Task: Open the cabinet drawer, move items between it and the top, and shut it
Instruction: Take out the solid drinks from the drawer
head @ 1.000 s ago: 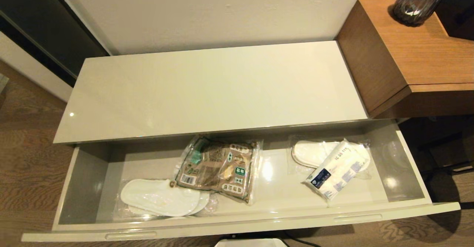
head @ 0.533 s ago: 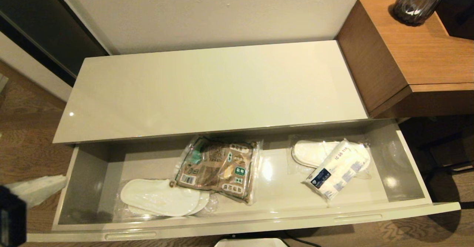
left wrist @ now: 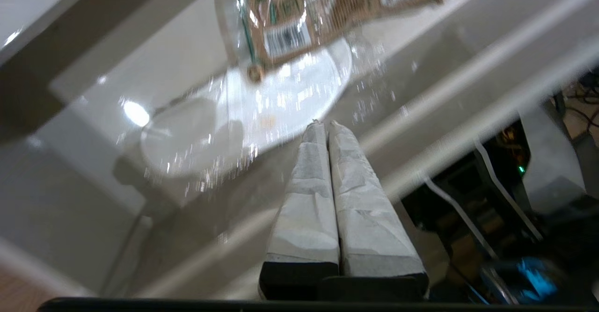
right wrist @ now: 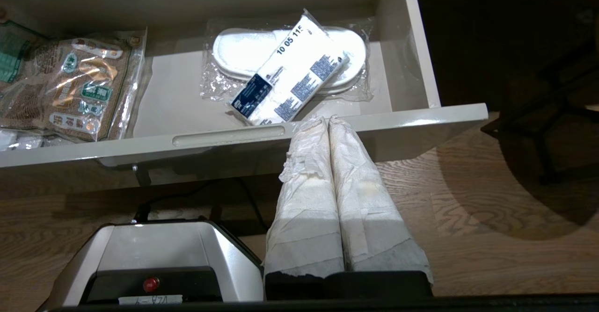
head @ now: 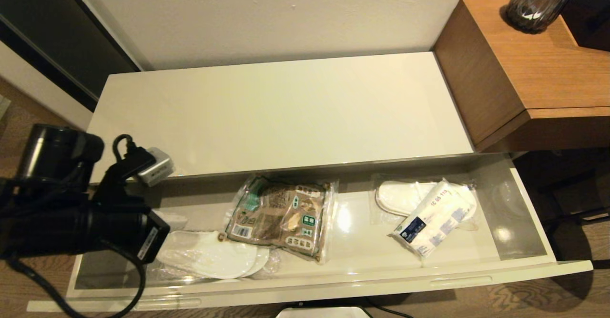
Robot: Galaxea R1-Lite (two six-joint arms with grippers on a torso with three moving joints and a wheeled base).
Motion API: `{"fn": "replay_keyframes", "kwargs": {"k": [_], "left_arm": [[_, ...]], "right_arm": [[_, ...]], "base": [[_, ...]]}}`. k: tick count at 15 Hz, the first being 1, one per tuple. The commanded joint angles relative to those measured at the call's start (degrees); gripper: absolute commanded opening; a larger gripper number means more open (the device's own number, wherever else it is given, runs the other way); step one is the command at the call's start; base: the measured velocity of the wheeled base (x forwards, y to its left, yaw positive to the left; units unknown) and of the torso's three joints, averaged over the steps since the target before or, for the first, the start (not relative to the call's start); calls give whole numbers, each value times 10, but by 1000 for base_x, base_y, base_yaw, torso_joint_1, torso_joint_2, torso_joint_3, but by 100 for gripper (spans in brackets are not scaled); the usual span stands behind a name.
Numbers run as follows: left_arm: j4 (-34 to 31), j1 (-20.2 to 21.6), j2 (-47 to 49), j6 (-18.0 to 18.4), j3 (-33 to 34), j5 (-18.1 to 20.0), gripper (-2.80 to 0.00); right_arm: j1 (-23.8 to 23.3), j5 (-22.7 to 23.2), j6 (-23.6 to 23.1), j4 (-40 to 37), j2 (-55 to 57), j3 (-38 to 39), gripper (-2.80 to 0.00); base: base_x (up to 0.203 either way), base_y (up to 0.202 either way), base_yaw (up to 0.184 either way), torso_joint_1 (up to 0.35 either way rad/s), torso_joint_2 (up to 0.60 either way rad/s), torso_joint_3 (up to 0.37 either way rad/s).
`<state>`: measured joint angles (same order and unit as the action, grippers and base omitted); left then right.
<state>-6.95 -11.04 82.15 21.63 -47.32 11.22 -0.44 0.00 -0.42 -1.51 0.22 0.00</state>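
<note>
Hiding left slippers: left arm.

My head camera looks steeply down from above and in front onto the counter and the open drawer below it. My left wrist camera sits close inside the drawer's left end, looking along its gripper at the snack bag, which the head view shares. My right wrist camera hangs lower, outside the drawer front, facing over its gripper at the tissue pack, also in the head view.
</note>
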Motion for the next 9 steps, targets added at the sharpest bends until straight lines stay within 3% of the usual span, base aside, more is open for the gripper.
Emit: {"fn": "replay_keyframes", "kwargs": {"k": [1,3,4,6,9], "left_arm": [[97,-15,108,-18,-3,-9,-280],[187,-40,167,-98,-12,-51,-280],[181,-47,181,-120,-30,-62,-280],[121,-48,200,-154,-85,-65,-280],[1,-48,214,-274,-176,-63,-280]], "right_arm": [[0,0,0,0,1,0,-280],[0,0,0,0,2,0,-280],[0,0,0,0,1,0,-280],[0,0,0,0,1,0,-280],[0,0,0,0,1,0,-280]], "base": [[0,0,0,0,0,0],[0,0,0,0,0,0],[0,0,0,0,0,0],[0,0,0,0,0,0],[0,0,0,0,0,0]]}}
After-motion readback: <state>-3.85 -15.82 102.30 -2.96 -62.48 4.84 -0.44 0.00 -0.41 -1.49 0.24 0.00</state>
